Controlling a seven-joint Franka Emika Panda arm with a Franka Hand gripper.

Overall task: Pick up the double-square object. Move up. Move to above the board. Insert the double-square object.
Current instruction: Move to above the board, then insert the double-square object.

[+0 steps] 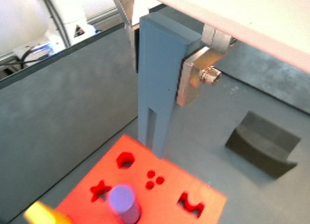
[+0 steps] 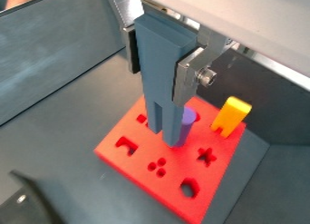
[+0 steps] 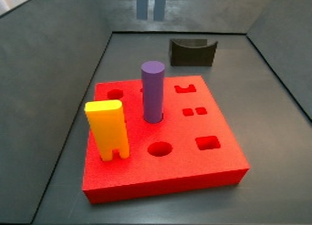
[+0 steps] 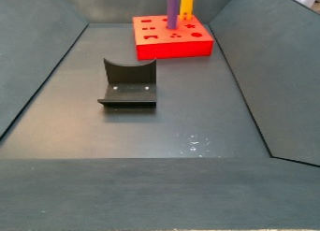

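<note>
My gripper (image 1: pixel 164 64) (image 2: pixel 161 64) is shut on the double-square object (image 1: pixel 160 78) (image 2: pixel 161 78), a tall slate-blue peg held upright by its upper part. Both silver fingers (image 2: pixel 191 73) press its sides. Its two square prongs (image 3: pixel 151 3) hang well above the board (image 3: pixel 213 160) (image 1: pixel 91 178) (image 2: pixel 133 155) (image 4: pixel 188 48), a thick red block with round, square and other cut holes. In both wrist views the prongs point down, near the board's edge in one and over its middle in the other, close to the purple cylinder. The gripper itself is outside both side views.
A purple cylinder (image 3: pixel 152 90) (image 2: pixel 182 123) (image 4: pixel 171 8) and a yellow forked peg (image 3: pixel 108 128) (image 2: pixel 231 114) (image 4: pixel 186 3) stand upright in the board. The dark fixture (image 4: pixel 127 83) (image 3: pixel 192 51) (image 1: pixel 260 141) sits on the grey floor away from the board. Sloping grey walls enclose the floor.
</note>
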